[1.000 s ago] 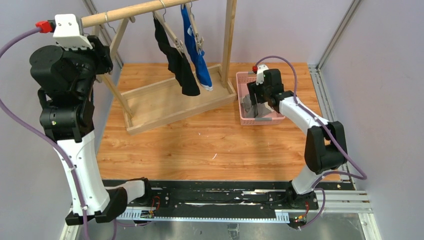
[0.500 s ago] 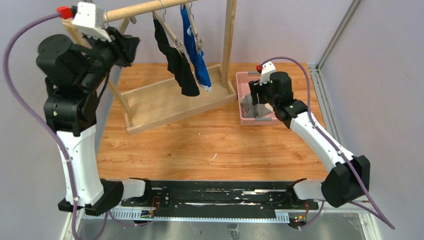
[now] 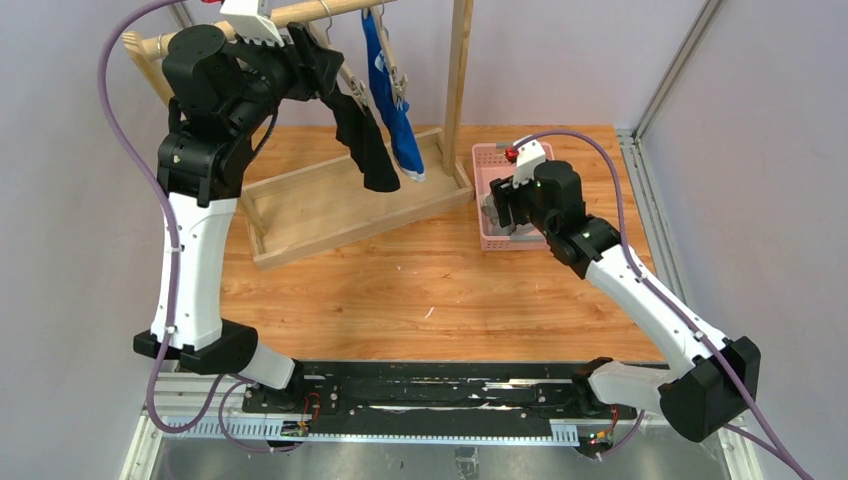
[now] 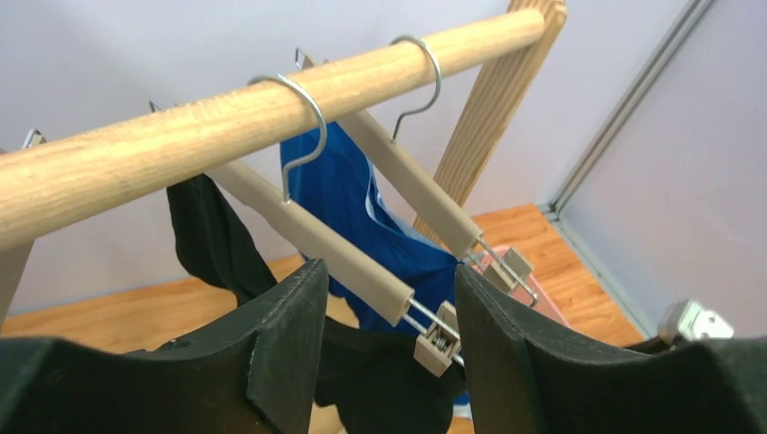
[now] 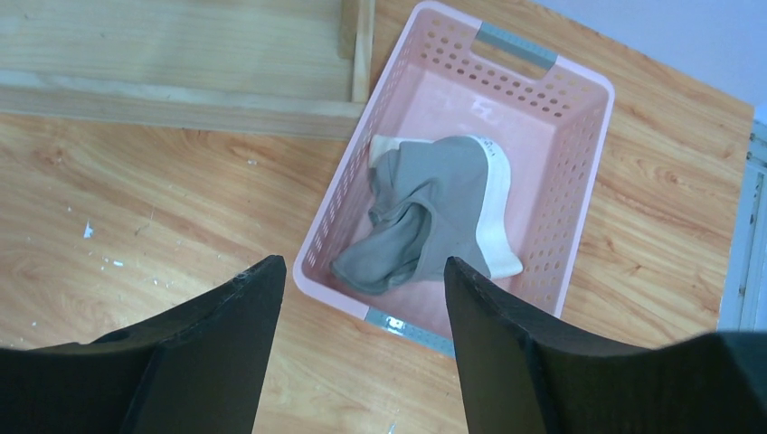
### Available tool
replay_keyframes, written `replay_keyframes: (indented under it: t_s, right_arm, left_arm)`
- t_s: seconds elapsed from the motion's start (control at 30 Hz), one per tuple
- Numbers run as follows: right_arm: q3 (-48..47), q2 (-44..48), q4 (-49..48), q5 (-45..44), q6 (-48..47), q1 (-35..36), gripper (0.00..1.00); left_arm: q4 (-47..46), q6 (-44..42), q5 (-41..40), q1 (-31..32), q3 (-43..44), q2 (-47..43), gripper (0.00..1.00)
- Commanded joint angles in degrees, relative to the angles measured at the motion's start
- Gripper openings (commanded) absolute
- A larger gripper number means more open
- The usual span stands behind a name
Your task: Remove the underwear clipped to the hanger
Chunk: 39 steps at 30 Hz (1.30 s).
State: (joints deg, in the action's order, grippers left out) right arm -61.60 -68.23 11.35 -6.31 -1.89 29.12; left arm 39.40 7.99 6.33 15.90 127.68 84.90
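Framing the metal clip [image 4: 437,334] of the near hanger [image 4: 317,240] between my left jaws, parted and empty, I judge I should pinch that clip squarely so the black underwear [image 4: 213,240], limp and dark, drops free; the blue underwear [image 4: 335,181] hangs just behind. My right jaws hover released above the pink basket [image 5: 579,86], where the grey underwear [image 5: 425,212] lies crumpled

My left arm [image 3: 195,270] and right arm [image 3: 640,295] have white links and black joints. Purple cables [image 3: 101,72] trail along both. My fingers [image 4: 271,353] are matte black.
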Motion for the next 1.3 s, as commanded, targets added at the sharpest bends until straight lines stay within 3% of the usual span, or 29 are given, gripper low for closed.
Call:
replay_keyframes:
  t_s: [0.0, 0.3, 1.27]
  right_arm:
    - [1.26, 2.04, 1.47, -1.95, 0.66, 1.99, 0.66]
    - [2.55, 2.75, 1.19, -1.28, 1.1, 2.91, 0.63]
    - [3.65, -1.98, -0.93, -0.65, -0.39, 3.99, 0.58]
  left_arm:
    - [-6.83, 3.74, -2.24, 0.36, 0.27, 0.19, 0.6]
    - [-9.53, 4.94, -6.93, 0.83, -4.97, 1.52, 0.63]
    - [-7.25, 1.24, -13.29, 1.13, -8.77, 3.55, 0.62]
